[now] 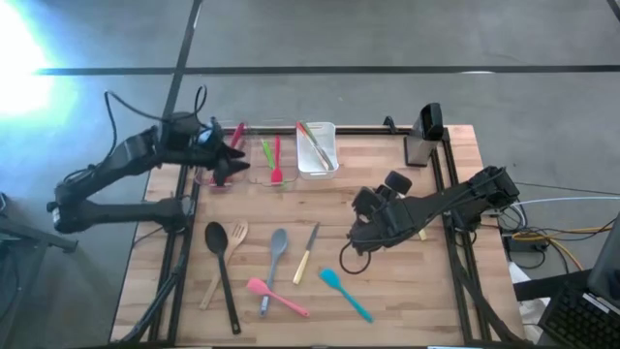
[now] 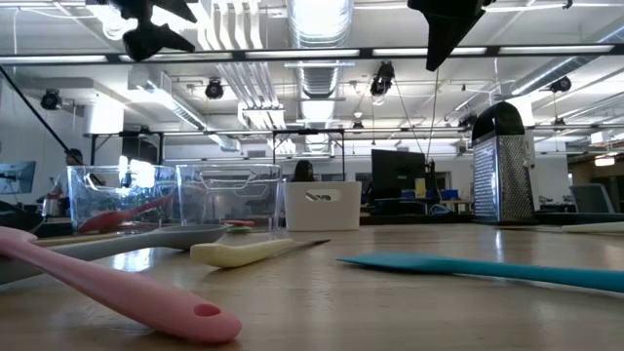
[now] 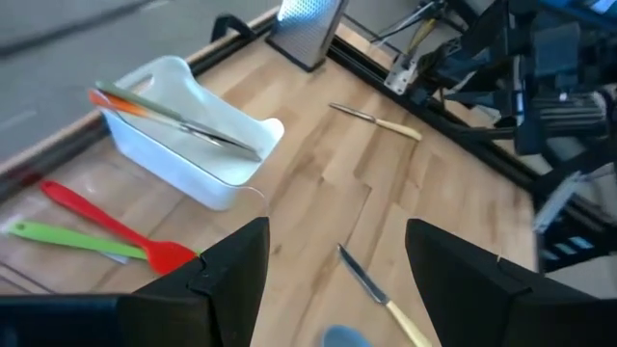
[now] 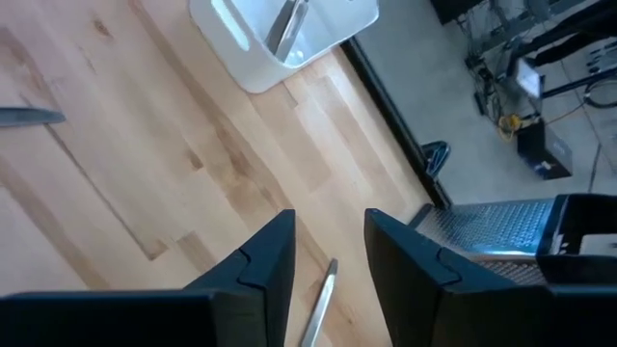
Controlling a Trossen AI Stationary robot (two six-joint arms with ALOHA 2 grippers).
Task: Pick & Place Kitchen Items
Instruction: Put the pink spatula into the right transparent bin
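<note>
Utensils lie scattered on the counter [image 1: 387,291] in the high view: black spoon [image 1: 221,254], wooden fork [image 1: 227,260], grey spoon [image 1: 275,258], knife [image 1: 306,254], pink spatula [image 1: 275,297] and teal spatula [image 1: 345,294]. The right gripper [image 1: 360,236] hangs just beside the teal spatula, nearer than the left gripper [image 1: 231,167], which sits over the clear bin [image 1: 254,160] at the far edge. That spatula lies down and slightly left of the right gripper, its long axis running diagonally, so I judge the right arm the likelier to take it. A white bin [image 1: 317,150] already holds knives.

Low view: pink spatula [image 2: 117,292] and teal spatula [image 2: 487,268] lie flat in the foreground, both grippers high above.

Left wrist view: the left gripper [image 3: 333,260] is released and empty, above a red spatula [image 3: 116,226] and green one [image 3: 67,239].

Right wrist view: the right gripper [image 4: 330,253] is parted and empty over bare counter, with a second knife [image 4: 318,308] showing between its fingers.
</note>
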